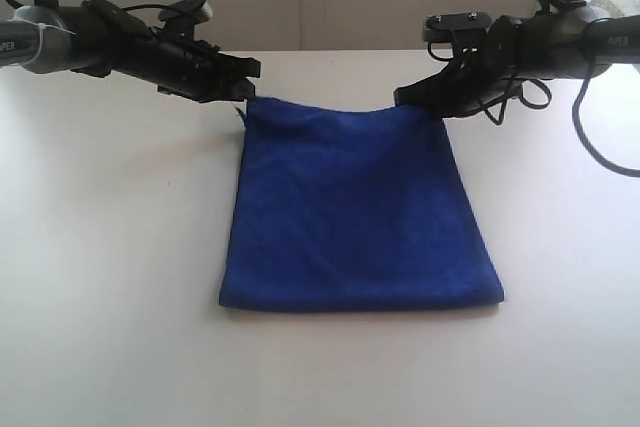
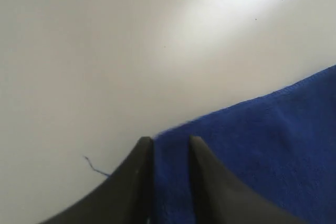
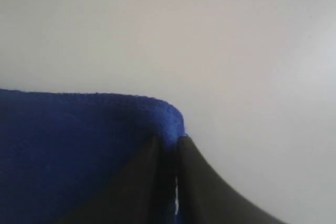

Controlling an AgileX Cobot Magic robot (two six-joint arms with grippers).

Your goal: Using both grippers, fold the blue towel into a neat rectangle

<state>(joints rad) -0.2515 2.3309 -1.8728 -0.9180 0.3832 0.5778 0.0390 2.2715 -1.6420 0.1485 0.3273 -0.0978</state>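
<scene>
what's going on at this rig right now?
Two arms are folding a blue towel on a white table. Its near part lies flat and its far edge is raised, the cloth apparently doubled into a rough rectangle. The left hand sits at one far corner, jaws apart around the cloth; the right hand pinches the other far corner.
</scene>
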